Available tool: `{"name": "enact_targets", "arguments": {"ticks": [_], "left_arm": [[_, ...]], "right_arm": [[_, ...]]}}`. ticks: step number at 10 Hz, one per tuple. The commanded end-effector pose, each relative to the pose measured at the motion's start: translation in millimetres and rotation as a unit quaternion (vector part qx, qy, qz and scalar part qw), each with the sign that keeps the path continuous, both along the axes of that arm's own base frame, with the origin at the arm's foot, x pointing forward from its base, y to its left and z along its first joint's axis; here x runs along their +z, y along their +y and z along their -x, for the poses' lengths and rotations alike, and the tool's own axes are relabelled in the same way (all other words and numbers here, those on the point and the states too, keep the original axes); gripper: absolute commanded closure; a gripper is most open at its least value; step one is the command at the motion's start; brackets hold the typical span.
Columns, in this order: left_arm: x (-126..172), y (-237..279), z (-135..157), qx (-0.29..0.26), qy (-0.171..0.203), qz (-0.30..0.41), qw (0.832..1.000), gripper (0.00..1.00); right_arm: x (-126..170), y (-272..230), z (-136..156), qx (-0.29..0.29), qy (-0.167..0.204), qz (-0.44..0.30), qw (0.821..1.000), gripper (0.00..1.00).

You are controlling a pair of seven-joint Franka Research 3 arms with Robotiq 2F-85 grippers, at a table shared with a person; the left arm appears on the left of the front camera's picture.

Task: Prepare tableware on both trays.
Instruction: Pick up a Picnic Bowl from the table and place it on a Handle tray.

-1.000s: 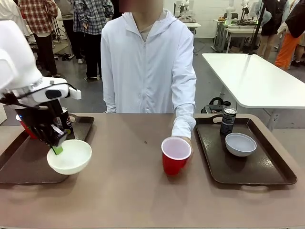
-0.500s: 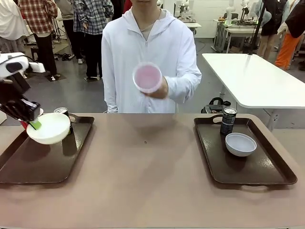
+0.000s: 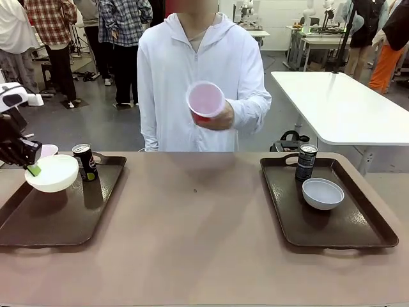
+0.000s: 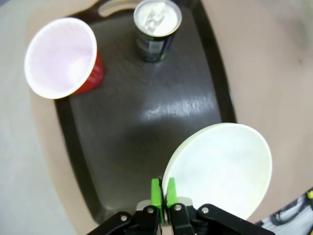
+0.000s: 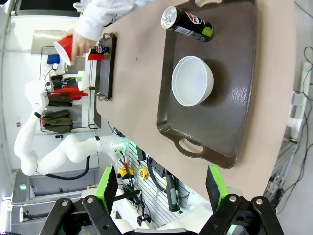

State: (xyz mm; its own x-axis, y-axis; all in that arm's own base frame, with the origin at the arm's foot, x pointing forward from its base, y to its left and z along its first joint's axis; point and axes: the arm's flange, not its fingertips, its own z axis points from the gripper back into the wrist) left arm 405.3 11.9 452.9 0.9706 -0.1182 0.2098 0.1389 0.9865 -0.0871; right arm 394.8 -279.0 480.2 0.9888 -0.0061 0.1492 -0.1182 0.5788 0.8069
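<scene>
Left tool (image 4: 163,192) is pinching the cream bowl's (image 3: 52,173) rim at frame left, above the left tray's (image 3: 77,224) bare middle; right tool (image 5: 163,189) is gaping wide.

A person in a white zip-up hooded jacket (image 3: 199,77) stands at the far side of the brown table (image 3: 192,236), and behind them more people mill about, among them a pair in plaid shirts (image 3: 124,19). Off to the right sits a long white table (image 3: 339,105) (nothing on its top that shows), with a dark bag (image 3: 291,141) on the floor near its foot.
</scene>
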Motion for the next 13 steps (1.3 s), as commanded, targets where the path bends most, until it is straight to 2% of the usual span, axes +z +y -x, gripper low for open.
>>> {"name": "enact_targets", "arguments": {"ticks": [1,6,13], "left_arm": [[-17,6,-4,-0.003,-0.006,-0.016,1.0,1.0],[-61,15,-17,-0.009,-0.025,-0.022,0.999,1.0],[-91,23,-32,0.0,0.003,-0.022,1.0,1.0]], "right_arm": [[-1,5,3,-0.009,0.005,0.006,1.0,0.05],[-1,5,3,-0.009,0.005,0.006,1.0,0.05],[-1,5,3,-0.009,0.005,0.006,1.0,0.05]]}}
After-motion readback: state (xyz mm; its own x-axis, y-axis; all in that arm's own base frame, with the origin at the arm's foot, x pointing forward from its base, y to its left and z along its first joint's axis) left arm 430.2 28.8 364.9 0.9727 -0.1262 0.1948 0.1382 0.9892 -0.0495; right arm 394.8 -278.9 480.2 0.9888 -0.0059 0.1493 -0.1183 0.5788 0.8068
